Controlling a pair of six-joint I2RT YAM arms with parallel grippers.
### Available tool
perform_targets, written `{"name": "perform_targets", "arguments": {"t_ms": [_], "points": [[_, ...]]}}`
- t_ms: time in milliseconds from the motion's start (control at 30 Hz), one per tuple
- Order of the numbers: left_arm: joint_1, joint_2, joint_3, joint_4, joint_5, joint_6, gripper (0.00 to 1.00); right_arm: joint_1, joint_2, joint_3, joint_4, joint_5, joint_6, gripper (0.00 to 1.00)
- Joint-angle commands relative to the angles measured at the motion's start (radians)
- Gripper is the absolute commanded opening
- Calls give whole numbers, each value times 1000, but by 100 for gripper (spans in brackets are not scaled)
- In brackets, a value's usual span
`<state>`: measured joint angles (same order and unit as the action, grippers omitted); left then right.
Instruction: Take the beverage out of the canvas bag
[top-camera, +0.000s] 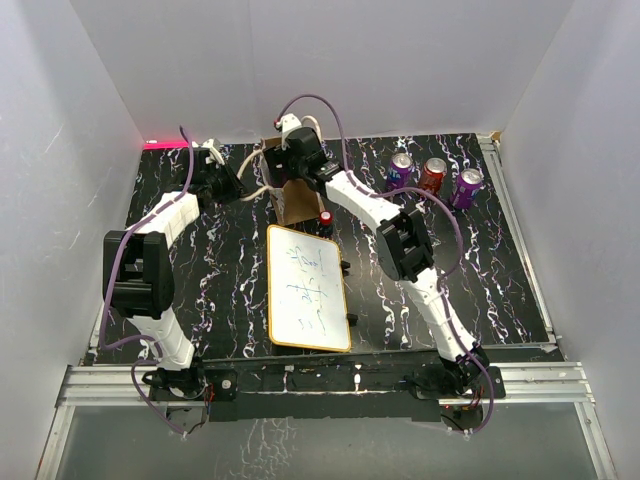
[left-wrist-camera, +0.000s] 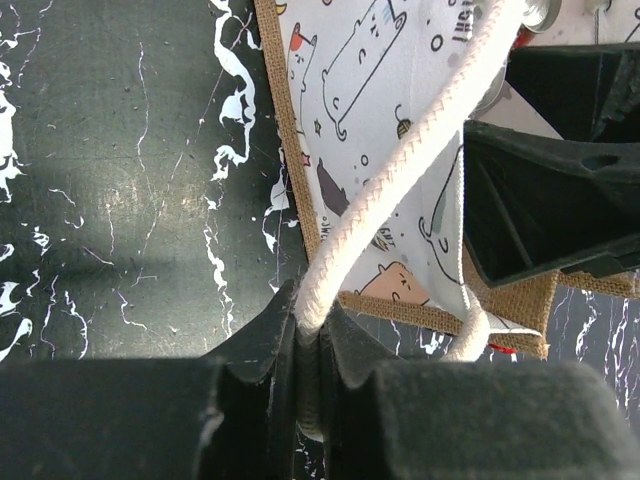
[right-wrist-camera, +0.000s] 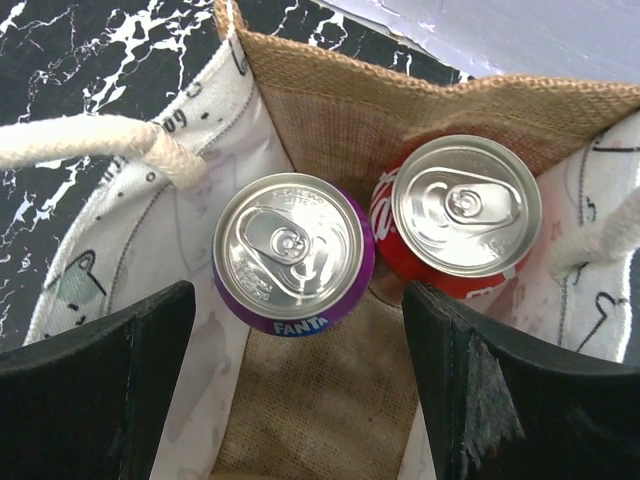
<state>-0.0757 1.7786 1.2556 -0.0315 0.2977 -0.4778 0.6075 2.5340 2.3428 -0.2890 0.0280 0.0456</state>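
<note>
**Two cans stand upright in the bag, one between spread right fingers**

Top view: the canvas bag stands toward the back of the black marbled table, just behind a whiteboard. The right gripper hangs over the bag's open mouth. The left gripper sits just beside the bag's left side. Three loose cans stand in a row well off to the right.

Left wrist view: the left fingers are pressed together, pinching the cream rope handle. The handle runs up and away on a slant across the bag's cat-printed lining.

Right wrist view: a purple Fanta can and a red can sit side by side on the bag's floor, the red one in the far corner. Both are upright, their lids and pull tabs facing the camera and their long axes running straight down into the bag. The right fingers are spread wide. The Fanta can lies in the gap between their tips, and the red can is just past the right-hand tip. I cannot tell whether either finger touches a can.
</note>
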Motion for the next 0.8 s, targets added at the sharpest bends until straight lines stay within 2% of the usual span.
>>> {"name": "perform_targets", "arguments": {"t_ms": [0, 500, 667, 767], "points": [[5, -29, 7, -23, 18, 21, 1, 13, 52, 47, 55, -2, -19, 88], [5, -21, 8, -4, 64, 10, 0, 29, 169, 109, 108, 75, -14, 90], [5, -21, 8, -1, 67, 9, 0, 31, 196, 139, 130, 89, -34, 87], [5, -23, 6, 0, 69, 8, 0, 32, 197, 142, 141, 98, -42, 79]]}}
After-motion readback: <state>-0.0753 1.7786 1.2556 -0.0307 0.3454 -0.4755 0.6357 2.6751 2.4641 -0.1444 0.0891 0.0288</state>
